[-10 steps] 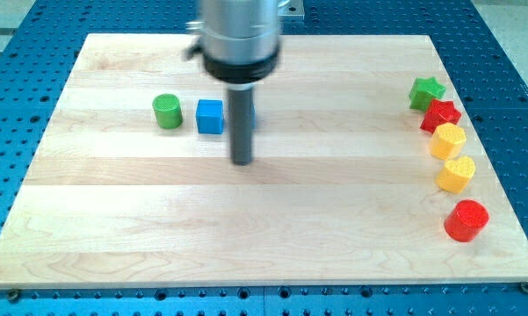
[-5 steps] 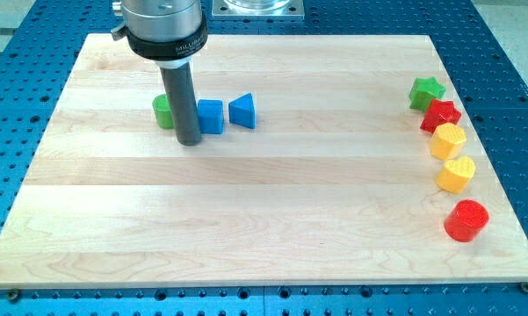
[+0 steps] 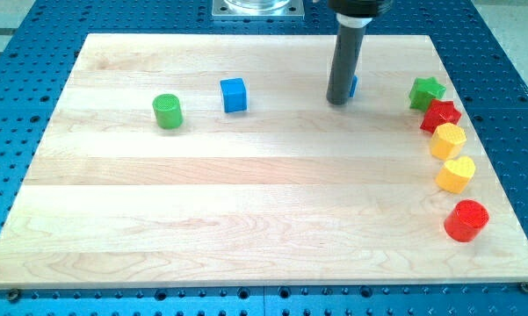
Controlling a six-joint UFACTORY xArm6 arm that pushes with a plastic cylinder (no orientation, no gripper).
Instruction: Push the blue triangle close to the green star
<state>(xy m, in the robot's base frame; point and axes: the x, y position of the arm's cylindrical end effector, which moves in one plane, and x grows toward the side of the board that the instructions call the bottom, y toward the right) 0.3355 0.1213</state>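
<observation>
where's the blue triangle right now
The blue triangle sits near the view's top, right of centre, mostly hidden behind my tip, with the green star further right.

lab | blue perforated bench [image 3: 509,53] | wooden board [image 3: 246,202]

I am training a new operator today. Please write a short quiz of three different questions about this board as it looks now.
1. True or false: my tip touches the green star.
2. Which block is mostly hidden behind the rod? A) blue cube B) blue triangle C) green cylinder
3. Fill in: at the bottom of the column at the view's right lies the red ____.

Key
1. False: bare board lies between them.
2. B: only a blue sliver shows at the rod's right edge.
3. cylinder
</observation>
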